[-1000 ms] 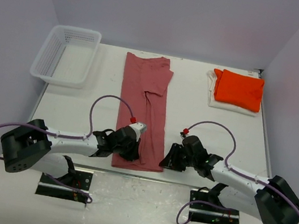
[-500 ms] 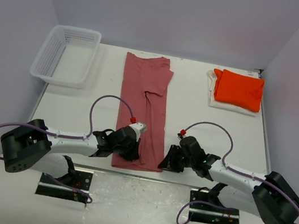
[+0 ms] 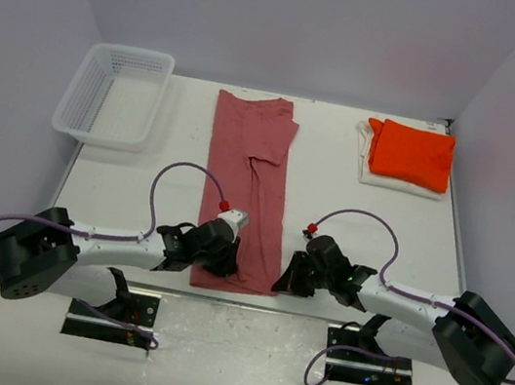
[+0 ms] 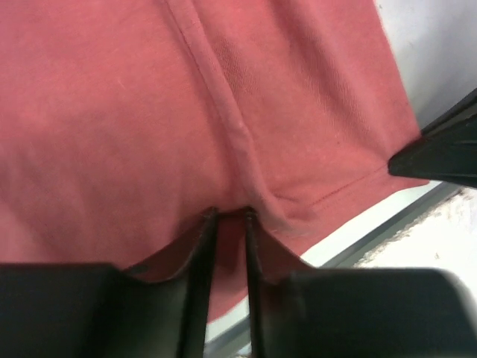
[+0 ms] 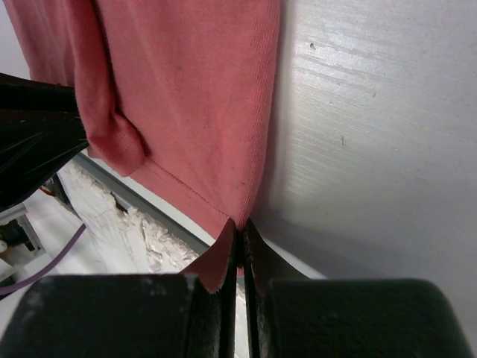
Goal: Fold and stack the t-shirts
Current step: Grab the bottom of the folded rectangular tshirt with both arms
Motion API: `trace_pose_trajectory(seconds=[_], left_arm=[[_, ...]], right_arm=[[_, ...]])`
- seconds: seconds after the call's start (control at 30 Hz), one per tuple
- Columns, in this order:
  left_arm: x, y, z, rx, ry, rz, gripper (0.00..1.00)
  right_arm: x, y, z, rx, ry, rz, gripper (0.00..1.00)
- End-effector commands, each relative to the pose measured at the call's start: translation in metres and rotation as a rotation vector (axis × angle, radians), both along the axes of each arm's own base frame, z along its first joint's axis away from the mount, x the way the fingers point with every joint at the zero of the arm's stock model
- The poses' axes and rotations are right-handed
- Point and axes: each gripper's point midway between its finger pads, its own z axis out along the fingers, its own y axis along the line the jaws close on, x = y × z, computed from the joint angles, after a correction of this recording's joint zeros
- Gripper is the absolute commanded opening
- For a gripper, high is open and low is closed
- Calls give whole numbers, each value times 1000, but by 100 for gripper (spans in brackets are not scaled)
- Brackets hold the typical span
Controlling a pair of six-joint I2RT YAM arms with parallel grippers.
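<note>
One white shirt (image 3: 393, 183) under orange shirt (image 3: 412, 154)

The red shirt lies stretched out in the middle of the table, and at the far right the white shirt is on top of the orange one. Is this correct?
Not quite: the top view shows the orange shirt on top of the white shirt. The red shirt does lie stretched out in the middle of the table.

Bare table (image 3: 329, 180) flanks the rose shirt (image 3: 246, 171) (basket (image 3: 116, 95) far-left, stacked shirts (image 3: 412, 154) far-right occupy corners).
</note>
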Motion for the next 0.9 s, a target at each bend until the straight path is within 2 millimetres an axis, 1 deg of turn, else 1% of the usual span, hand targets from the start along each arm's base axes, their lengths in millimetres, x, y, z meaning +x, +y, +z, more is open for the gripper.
trace_pose_trajectory(seconds=[0.0,0.03,0.07,0.1,0.13,0.17,0.2,0.23,0.27,0.3,0.33,0.37,0.4,0.47,0.5,0.57,0.6,0.7,0.77,0.8,0.87], left_arm=[[1,41,-5,175,-20,125,28],[9,41,8,168,-69,162,34],[10,44,13,175,-80,183,38],[6,52,17,197,-77,210,41],[13,55,28,210,-113,257,42],[8,66,28,262,-105,273,43],[5,66,33,258,-104,297,45],[7,68,40,263,-115,326,45],[1,76,40,298,-103,334,46],[-2,76,41,295,-96,347,52],[-4,78,41,301,-86,358,55],[-8,83,39,314,-68,367,58],[-15,83,35,296,-33,371,60],[-22,79,33,244,6,366,61],[-26,78,35,204,20,372,62],[-33,88,31,204,44,392,63],[-34,92,34,176,44,412,63],[-38,95,37,127,52,415,64],[-40,91,36,100,60,408,62],[-44,92,31,109,79,396,61],[-45,87,26,106,91,385,57]], right_arm=[[4,-2,0,-19,-36,-10,0],[4,-2,0,-20,-36,-5,0],[3,-2,0,-22,-35,0,0],[3,-3,-2,-28,-30,0,0],[2,-2,-3,-28,-29,6,0],[1,-1,-2,-25,-29,11,0],[1,-1,-4,-29,-25,15,0],[0,0,-5,-30,-27,21,0],[0,1,-4,-26,-28,28,0],[-1,2,-5,-29,-25,33,0],[-1,4,-5,-27,-28,38,0],[-1,4,-5,-28,-30,41,0],[-2,4,-5,-29,-32,44,0],[-2,5,-6,-32,-35,47,0],[-2,5,-6,-32,-37,53,0],[-3,4,-7,-36,-36,56,0],[-4,5,-7,-31,-37,59,0],[-5,5,-8,-26,-38,62,0],[-5,4,-9,-26,-38,60,0],[-6,5,-8,-22,-39,63,0],[-6,5,-7,-18,-40,65,0]])
